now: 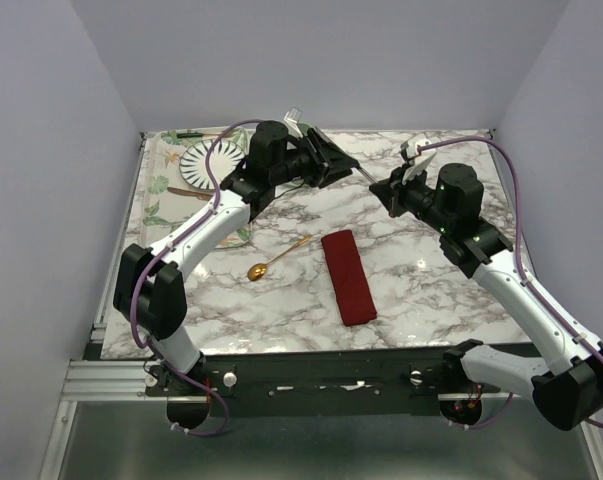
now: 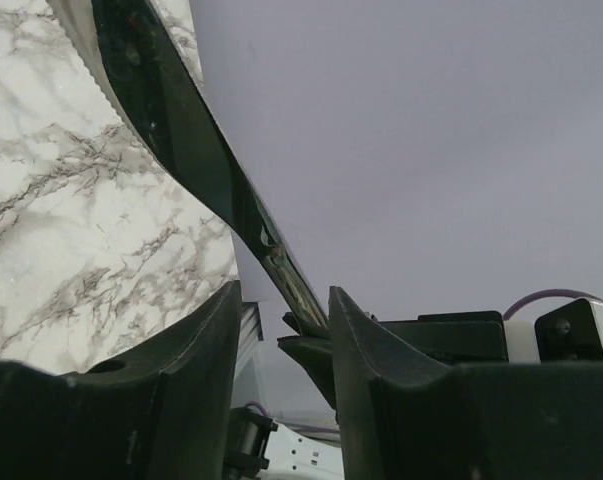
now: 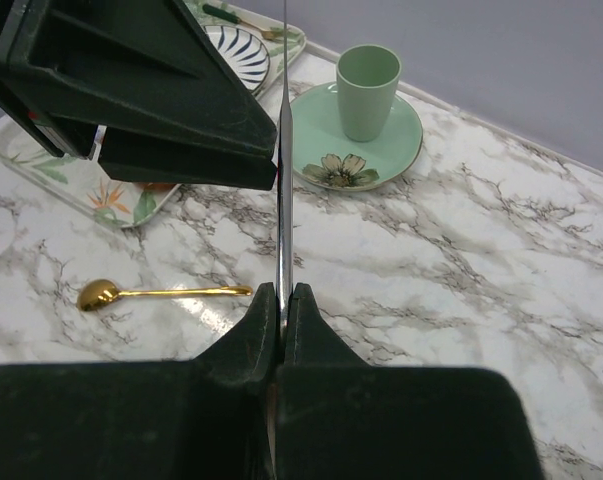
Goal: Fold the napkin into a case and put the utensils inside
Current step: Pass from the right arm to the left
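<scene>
Dark red plain case (image 1: 348, 277), shiny gold spoon (image 1: 276, 259), silver knife (image 3: 284, 200), white table (image 1: 421, 270) veined grey like marble, white plate (image 3: 243, 55) with dark radial stripes, pale green cup (image 3: 368, 78), green saucer (image 3: 406, 125) with flower print, leaf-patterned tray (image 1: 159, 190).

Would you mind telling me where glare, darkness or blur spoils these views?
Top view: even light, with a pale sheen on the marble table right of the red napkin. Left wrist: the knife looms dark and soft near the lens. Right wrist: glare beside the gold spoon; the knife edge looks crisp.
</scene>
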`<state>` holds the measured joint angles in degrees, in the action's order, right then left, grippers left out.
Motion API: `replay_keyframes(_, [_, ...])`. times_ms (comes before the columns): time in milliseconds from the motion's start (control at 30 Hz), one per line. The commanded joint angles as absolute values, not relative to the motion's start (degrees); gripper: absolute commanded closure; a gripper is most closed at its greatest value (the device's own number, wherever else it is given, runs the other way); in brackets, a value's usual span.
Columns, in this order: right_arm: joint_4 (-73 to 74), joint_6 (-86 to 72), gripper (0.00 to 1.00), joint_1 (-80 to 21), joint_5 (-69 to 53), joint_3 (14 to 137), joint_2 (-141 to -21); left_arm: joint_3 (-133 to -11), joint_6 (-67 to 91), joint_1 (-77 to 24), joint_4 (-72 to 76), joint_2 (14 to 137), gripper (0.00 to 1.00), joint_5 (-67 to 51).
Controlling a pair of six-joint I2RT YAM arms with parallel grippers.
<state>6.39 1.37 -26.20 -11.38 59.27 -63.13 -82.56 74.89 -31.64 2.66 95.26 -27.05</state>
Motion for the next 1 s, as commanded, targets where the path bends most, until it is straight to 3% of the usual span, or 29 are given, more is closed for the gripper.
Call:
replay_keyframes(0, [3.25,0.44,0.99,-26.72,-10.37,59.33,-61.44,-82.09,75.5,-31.73,2.72,95.36,0.57,-26.19])
replay_keyframes(467, [4.74,-2.2,0.99,-27.33,-12.22,58.36,-61.17,-83.58,76.2,-30.5,3.34,96.68,0.6,-26.19])
replay_keyframes(667, [5.18,-2.2,0.99,-27.68,-12.74,58.18,-61.43,-83.94,76.46,-30.41,3.78,97.12,0.81,-26.54])
replay_keyframes(733, [5.36,-2.37,0.99,-27.86,-13.88,58.36,-61.7,-83.94,76.47,-30.41,3.96,97.12,0.97,-26.54])
replay_keyframes(767, [5.45,-2.37,0.95,-27.77,-14.41,58.36,-62.22,-83.85,76.29,-30.24,4.04,97.21,1.0,-26.8])
replay_keyframes(833, [5.8,-3.16,0.72,-27.77,-15.64,58.45,-62.49,-84.02,75.59,-30.15,3.52,97.21,1.0,-26.98])
replay_keyframes(867, [6.58,-3.51,0.46,-27.86,-15.56,58.53,-62.66,-84.2,75.24,-29.89,2.56,97.12,1.0,-26.98])
replay_keyframes(933, [8.25,-3.52,0.26,-27.77,-14.6,59.06,-62.67,-84.03,74.01,-29.36,0.09,96.94,1.0,-26.81])
replay_keyframes(967, [10.78,-3.34,0.1,-27.77,-14.07,59.24,-62.49,-83.85,72.26,-29.09,-2.09,96.51,1.0,-26.46])
